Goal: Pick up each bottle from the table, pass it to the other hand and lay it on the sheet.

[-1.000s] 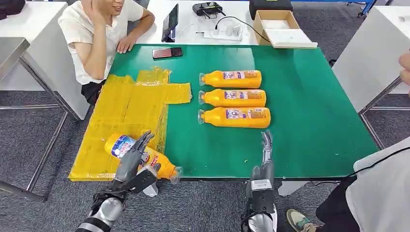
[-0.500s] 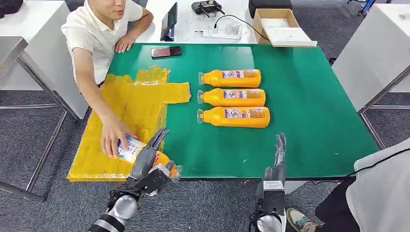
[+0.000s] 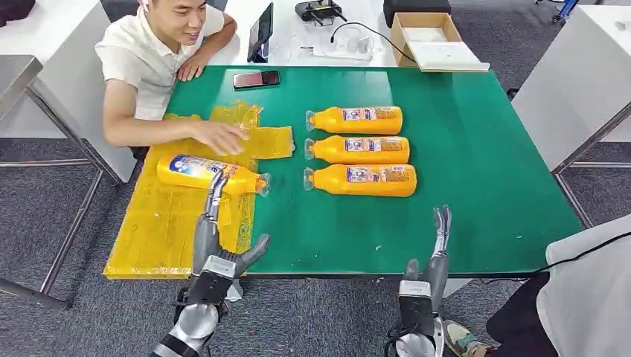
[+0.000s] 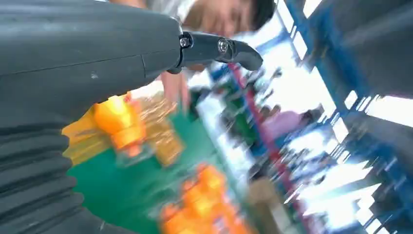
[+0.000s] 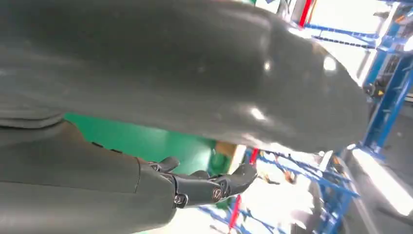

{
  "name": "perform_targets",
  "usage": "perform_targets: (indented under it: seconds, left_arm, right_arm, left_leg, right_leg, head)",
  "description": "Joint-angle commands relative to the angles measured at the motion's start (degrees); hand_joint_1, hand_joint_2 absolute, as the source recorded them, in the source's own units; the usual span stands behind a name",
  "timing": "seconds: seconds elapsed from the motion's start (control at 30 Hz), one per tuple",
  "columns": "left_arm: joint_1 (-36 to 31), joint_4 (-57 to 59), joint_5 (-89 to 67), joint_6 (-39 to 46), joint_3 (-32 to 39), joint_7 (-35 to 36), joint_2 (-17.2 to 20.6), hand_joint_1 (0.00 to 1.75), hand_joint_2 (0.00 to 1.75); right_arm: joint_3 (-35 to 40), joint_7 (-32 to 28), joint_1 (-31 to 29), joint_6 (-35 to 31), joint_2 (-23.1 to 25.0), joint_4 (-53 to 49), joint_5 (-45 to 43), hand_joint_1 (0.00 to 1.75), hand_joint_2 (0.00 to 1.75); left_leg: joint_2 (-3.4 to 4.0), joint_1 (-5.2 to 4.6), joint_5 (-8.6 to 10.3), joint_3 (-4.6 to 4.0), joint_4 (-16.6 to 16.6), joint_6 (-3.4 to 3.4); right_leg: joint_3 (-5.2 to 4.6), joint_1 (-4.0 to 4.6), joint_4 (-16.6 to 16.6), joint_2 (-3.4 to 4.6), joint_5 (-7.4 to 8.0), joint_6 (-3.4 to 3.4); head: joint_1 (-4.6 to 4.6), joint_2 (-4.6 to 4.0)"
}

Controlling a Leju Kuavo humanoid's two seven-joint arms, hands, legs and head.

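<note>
Lying on its side on the yellow sheet [image 3: 186, 201], at about 10 o'clock from the counter's middle, one orange bottle [image 3: 210, 175] points its clear cap toward 3 o'clock, and a person's hand [image 3: 221, 137] hovers over the sheet just beyond it. Three more orange bottles lie side by side on the bare green counter [image 3: 476, 171] near its middle, caps toward 9 o'clock: the far bottle [image 3: 356, 120], the middle bottle [image 3: 359, 149] and the near bottle [image 3: 362, 180]. The left hand [image 3: 216, 238] is raised over the sheet's near part at about 7 o'clock, empty, fingers stretched toward the lying bottle and thumb spread out to the side; its fingertips [image 3: 218, 181] overlap the bottle in the head view, but whether they touch it cannot be told. The right hand [image 3: 435, 253] stands at the counter's near edge at about 5 o'clock, empty, fingers straight and pointing away from the robot. A dark phone [image 3: 257, 79] lies at the counter's far edge near 11 o'clock.
</note>
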Motion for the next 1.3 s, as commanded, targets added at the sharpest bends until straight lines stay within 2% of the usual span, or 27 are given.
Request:
perform_targets:
  seconds: [0.03,0.13,0.2,0.23,0.33,0.43,0.57,0.73,0.87,0.97,1.1,1.17,1.3]
  left_arm:
    - [1.52,-5.6,0.8,0.6,-1.79,-0.16,-0.11,0.0,1.75]
    - [3.29,-8.84,9.04,3.97,-0.28,-6.4,-1.96,0.0,1.75]
    - [4.81,-12.8,11.85,5.88,-0.59,-7.13,-1.76,0.0,1.75]
    - [5.17,-13.61,12.23,6.39,-0.67,-7.09,-1.45,0.0,1.75]
    - [5.16,-12.79,13.33,5.84,-0.83,-5.77,0.05,0.0,1.75]
    - [4.8,-10.33,12.63,5.27,-1.04,-4.44,0.38,0.0,1.75]
    - [5.22,-9.03,10.31,5.56,-1.8,-3.17,0.7,0.0,1.75]
    - [5.83,-8.19,9.65,4.9,-1.41,-1.05,0.36,0.0,1.75]
    - [6.38,-8.79,8.33,4.91,-1.04,-0.16,0.28,0.0,1.75]
    - [6.23,-8.58,7.84,4.55,-1.26,0.35,0.18,0.0,1.75]
    - [6.1,-8.35,7.83,4.52,-1.33,0.37,0.04,0.0,1.75]
    - [5.72,-7.68,7.47,4.17,-1.67,0.87,-0.17,0.0,1.75]
    - [5.46,-7.36,7.43,4.1,-1.85,0.95,-0.35,0.0,1.75]
  right_arm:
    - [2.0,-1.82,-0.46,-0.84,-2.0,0.27,0.17,0.0,0.0]
    - [1.95,-1.82,-1.07,-1.52,-3.16,1.13,0.66,0.0,0.0]
    - [1.66,-1.07,-2.45,-3.51,-5.67,2.59,4.89,0.0,0.0]
    - [1.09,-0.57,-3.34,-4.37,-6.79,3.7,6.86,0.0,1.75]
    - [-0.45,2.88,-7.37,-8.66,-11.66,10.02,18.45,0.0,1.75]
    - [-1.68,5.16,-11.79,-11.72,-14.78,17.05,25.93,0.0,1.75]
    - [-1.1,6.23,-14.65,-11.7,-15.82,19.71,29.16,0.0,1.75]
    - [1.47,14.71,-18.71,-9.78,-17.87,27.7,36.51,0.0,1.75]
    - [3.23,18.39,-21.81,-7.04,-18.59,35.6,40.07,0.0,1.75]
    - [4.07,18.76,-23.6,-5.51,-18.49,38.84,40.55,0.0,1.75]
    - [4.29,18.87,-24.13,-5.12,-18.34,39.48,40.57,0.0,1.75]
    - [5.63,20.18,-26.18,-1.96,-18.0,42.01,41.25,0.0,1.75]
    - [6.14,20.49,-27.08,-1.09,-17.34,42.78,41.29,0.0,1.75]
  left_leg:
    - [0.08,0.03,-0.03,0.06,-0.01,-0.07]
    - [0.16,0.06,-0.08,0.13,0.01,-0.12]
    - [0.13,0.05,-0.06,0.06,0.02,-0.06]
    - [0.22,0.06,-0.12,0.12,0.04,-0.09]
    - [0.22,0.05,-0.08,0.17,-0.02,-0.07]
    - [0.23,0.04,-0.05,0.26,-0.1,-0.07]
    - [0.25,-0.01,-0.04,0.28,-0.1,-0.1]
    - [0.16,-0.02,-0.03,0.18,-0.06,-0.06]
    - [0.19,0.01,-0.04,0.21,-0.06,-0.05]
    - [0.31,0.05,-0.08,0.29,-0.06,-0.1]
    - [0.25,0.02,-0.06,0.2,-0.06,-0.1]
    - [0.24,0.01,-0.06,0.2,-0.07,-0.1]
    - [0.22,0.01,-0.05,0.13,-0.01,-0.08]
  right_leg:
    - [0.05,0.04,-0.01,0.02,-0.02,-0.08]
    - [0.11,0.08,-0.01,0.06,-0.04,-0.14]
    - [0.04,0.06,-0.01,0.06,-0.02,-0.09]
    - [0.08,0.08,0.02,0.12,-0.05,-0.13]
    - [0.15,0.06,-0.06,0.12,-0.01,-0.1]
    - [0.27,0.05,-0.17,0.14,0.04,-0.09]
    - [0.26,0.02,-0.14,0.14,0.04,-0.12]
    - [0.17,0.01,-0.1,0.1,0.05,-0.04]
    - [0.2,0.04,-0.11,0.12,0.05,-0.04]
    - [0.27,0.08,-0.13,0.21,0.05,-0.09]
    - [0.2,0.04,-0.09,0.16,0.04,-0.08]
    - [0.19,0.03,-0.08,0.16,0.03,-0.09]
    - [0.12,0.03,-0.03,0.16,0.04,-0.06]
  head:
    - [0.0,0.0]
    - [0.0,0.02]
    - [0.0,0.02]
    - [0.0,0.02]
    - [0.0,0.02]
    - [0.0,0.02]
    - [0.0,0.02]
    - [0.0,0.0]
    - [-0.02,0.02]
    - [0.0,0.02]
    - [0.0,0.02]
    - [0.0,0.0]
    - [0.0,0.0]
